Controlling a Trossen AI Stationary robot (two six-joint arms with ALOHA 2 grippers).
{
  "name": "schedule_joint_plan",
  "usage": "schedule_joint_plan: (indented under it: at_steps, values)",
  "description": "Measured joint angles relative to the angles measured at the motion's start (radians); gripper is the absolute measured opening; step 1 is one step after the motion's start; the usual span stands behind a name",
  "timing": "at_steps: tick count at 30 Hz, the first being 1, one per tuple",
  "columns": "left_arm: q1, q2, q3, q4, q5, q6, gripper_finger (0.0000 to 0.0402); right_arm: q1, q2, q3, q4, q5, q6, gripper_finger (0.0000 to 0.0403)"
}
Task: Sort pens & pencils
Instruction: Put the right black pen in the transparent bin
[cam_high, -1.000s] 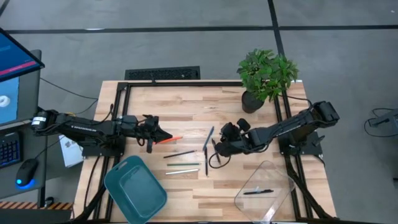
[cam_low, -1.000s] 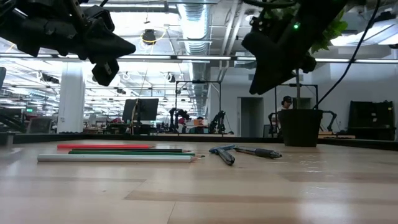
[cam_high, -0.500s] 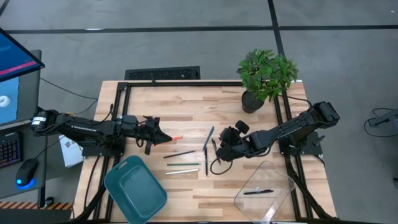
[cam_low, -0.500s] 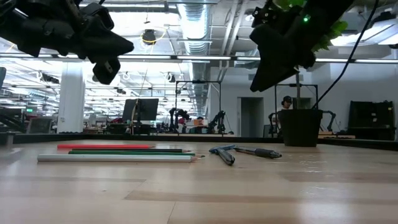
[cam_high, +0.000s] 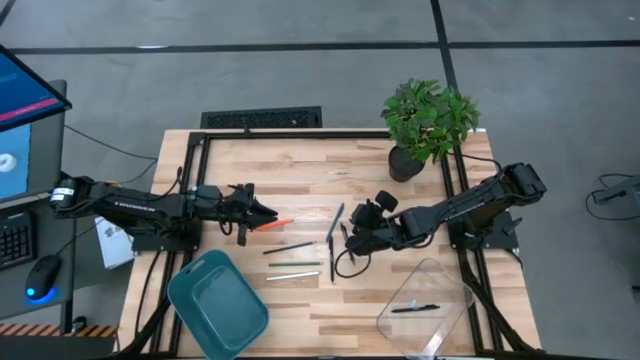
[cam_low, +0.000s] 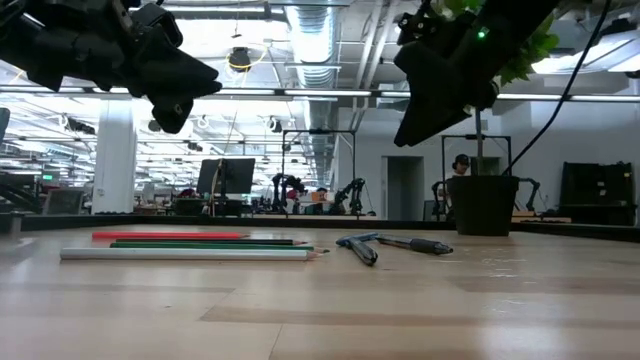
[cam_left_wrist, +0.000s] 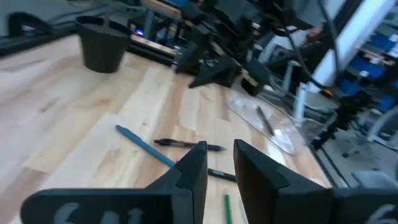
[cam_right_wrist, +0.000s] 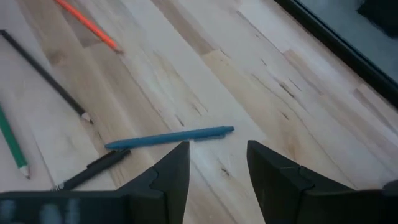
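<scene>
Left end effector (cam_high: 262, 212): raised above the counter's left half, over the butt of the orange pencil; fingers (cam_left_wrist: 196, 171) parted by a narrow gap, nothing between them.
Right end effector (cam_high: 349, 237): raised above the counter's middle, over the blue pen; fingers (cam_right_wrist: 174, 171) partly open, empty.
Orange pencil (cam_high: 277, 224): flat on the counter (cam_high: 300, 170), left of centre.
Dark pencil (cam_high: 288, 247), green pencil (cam_high: 295, 264), pale pencil (cam_high: 292, 276): three rows below the orange one, toward the near edge.
Blue pen (cam_high: 335, 222): flat at the counter's middle.
Black pen (cam_right_wrist: 93, 168): just beside the blue pen.
Clear tray (cam_high: 440, 275): near right corner, one black pen (cam_high: 414, 309) inside.
Teal tray (cam_high: 190, 290): near left corner.
Potted plant (cam_high: 428, 120): far right corner.
</scene>
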Motion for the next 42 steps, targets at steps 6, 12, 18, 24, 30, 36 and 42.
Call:
schedule_joint_plan:
  at_steps: [6,12,18,24,30,36,42]
  values:
    - [0.0,0.0,0.0,-0.07,-0.033,-0.089,0.0071,0.0,0.0,0.0,0.001,0.0,-0.028,0.0183]
    - [0.0,0.0,0.001,-0.208,-0.057,-0.149,0.0071,0.0,0.0,0.0,0.001,-0.038,-0.055,0.0185]
    - [0.0,0.0,0.0,-0.258,-0.098,-0.135,0.0071,0.0,0.0,0.0,0.001,-0.039,-0.067,0.0184]
    - [0.0,0.0,0.001,-0.356,-0.135,-0.083,0.0071,0.0,0.0,0.0,0.001,-0.04,-0.075,0.0188]
    - [0.0,0.0,0.0,-0.38,-0.165,-0.009,0.0071,0.0,0.0,0.0,0.001,-0.04,-0.081,0.0189]
    - [-0.022,0.0,0.0,-0.382,-0.243,0.053,0.0071,0.0,0.0,0.0,-0.002,-0.04,-0.082,0.0189]
    - [-0.089,0.027,0.0,-0.37,-0.319,0.072,0.0071,0.0,0.0,0.0,-0.007,-0.04,-0.082,0.0188]
